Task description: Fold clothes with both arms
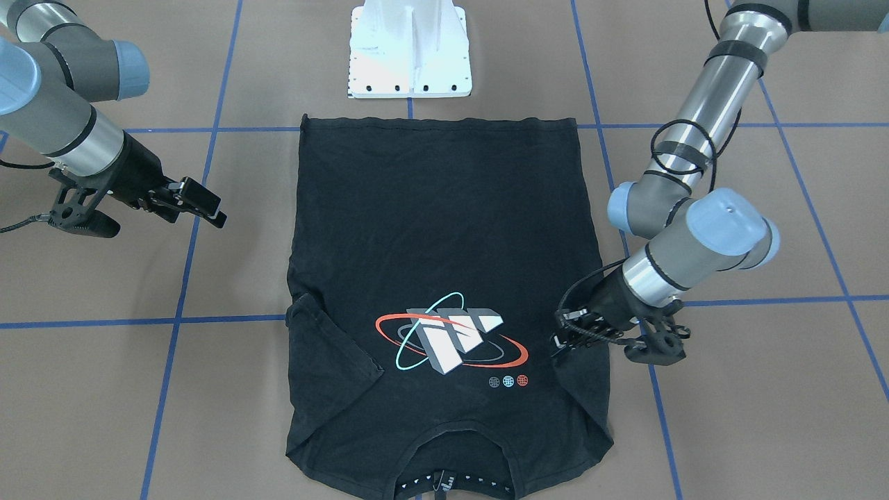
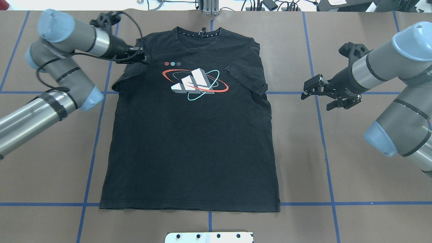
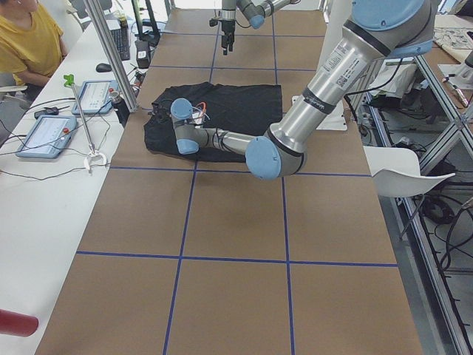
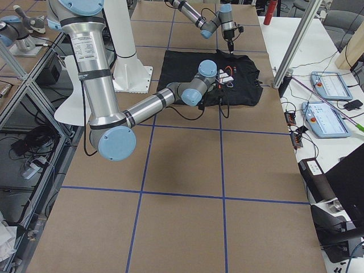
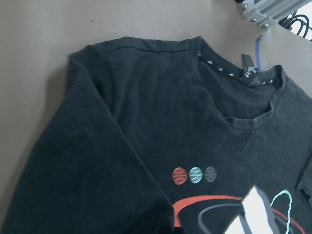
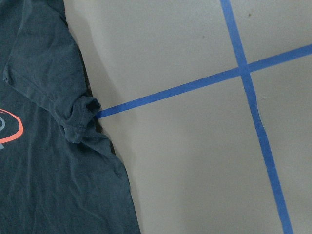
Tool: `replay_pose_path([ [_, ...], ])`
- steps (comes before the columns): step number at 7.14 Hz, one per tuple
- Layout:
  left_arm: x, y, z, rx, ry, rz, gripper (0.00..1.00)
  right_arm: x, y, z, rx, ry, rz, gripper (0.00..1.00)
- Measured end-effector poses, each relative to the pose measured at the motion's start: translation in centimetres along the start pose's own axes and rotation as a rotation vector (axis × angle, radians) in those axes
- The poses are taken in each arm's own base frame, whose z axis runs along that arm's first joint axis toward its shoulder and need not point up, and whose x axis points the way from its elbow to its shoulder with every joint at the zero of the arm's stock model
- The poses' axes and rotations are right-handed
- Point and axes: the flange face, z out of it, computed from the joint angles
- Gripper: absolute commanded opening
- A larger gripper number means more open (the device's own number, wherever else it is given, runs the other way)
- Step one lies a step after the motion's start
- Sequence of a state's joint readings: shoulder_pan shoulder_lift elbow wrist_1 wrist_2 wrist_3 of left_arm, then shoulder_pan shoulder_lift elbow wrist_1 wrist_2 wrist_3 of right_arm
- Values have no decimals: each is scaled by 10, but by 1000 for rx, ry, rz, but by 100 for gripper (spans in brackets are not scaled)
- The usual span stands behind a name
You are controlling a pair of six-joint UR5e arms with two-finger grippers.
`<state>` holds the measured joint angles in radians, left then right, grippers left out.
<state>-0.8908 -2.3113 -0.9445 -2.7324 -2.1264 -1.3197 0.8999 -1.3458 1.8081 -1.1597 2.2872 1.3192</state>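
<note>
The black T-shirt [image 2: 189, 145] lay flat and chest up on the brown table [image 2: 354, 189], with its hem nearest the white base plate [image 2: 209, 237]. The sleeve [image 2: 248, 79] on the shirt's left side was turned inward onto the body. The left gripper [image 2: 144, 56] stood at the shirt's right shoulder, beside the logo [image 2: 195, 82]; its jaws were partly apart, and contact with the cloth could not be confirmed. The right gripper [image 2: 303, 91] stood apart from the shirt's left side, level with the turned sleeve, jaws apart and empty.
</note>
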Motion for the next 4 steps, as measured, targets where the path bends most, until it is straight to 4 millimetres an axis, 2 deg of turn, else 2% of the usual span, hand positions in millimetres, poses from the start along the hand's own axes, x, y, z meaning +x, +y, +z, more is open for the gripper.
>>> replay_pose_path([
  [4, -3, -14, 20, 61, -50, -16, 0, 2, -1, 1, 1, 4, 3, 100],
])
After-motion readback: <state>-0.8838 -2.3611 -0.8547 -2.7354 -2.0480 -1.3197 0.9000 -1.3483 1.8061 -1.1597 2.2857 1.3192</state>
